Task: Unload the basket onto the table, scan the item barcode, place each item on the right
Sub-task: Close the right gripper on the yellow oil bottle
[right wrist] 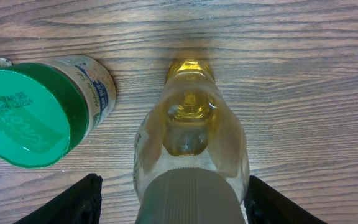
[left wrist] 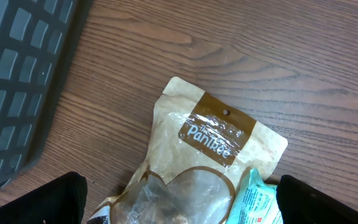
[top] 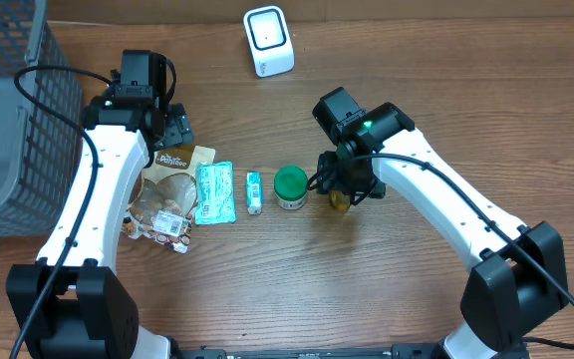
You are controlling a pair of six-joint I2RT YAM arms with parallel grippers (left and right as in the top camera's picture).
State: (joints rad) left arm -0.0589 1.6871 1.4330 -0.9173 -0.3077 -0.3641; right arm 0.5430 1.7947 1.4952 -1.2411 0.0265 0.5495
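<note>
right wrist: right hand point(right wrist: 174, 182) apart astride bottle point(right wrist: 190, 124), beside jar point(right wrist: 36, 112) | overhead: bottle mostly hidden, scanner point(top: 268, 40) visible | left wrist: left hand point(left wrist: 179, 182) apart over bag point(left wrist: 210, 137)

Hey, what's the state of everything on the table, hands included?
Clear yellow-liquid bottle with grey cap: upright, capped.
Green-lidded jar: upright, lid on.
Brown paper pouch: lying flat.
Teal plastic packet: lying flat.
Small green-white tube: lying flat.
White box-shaped scanner: standing upright.
Left hand: open, empty.
Right hand: open, straddling the bottle.
</note>
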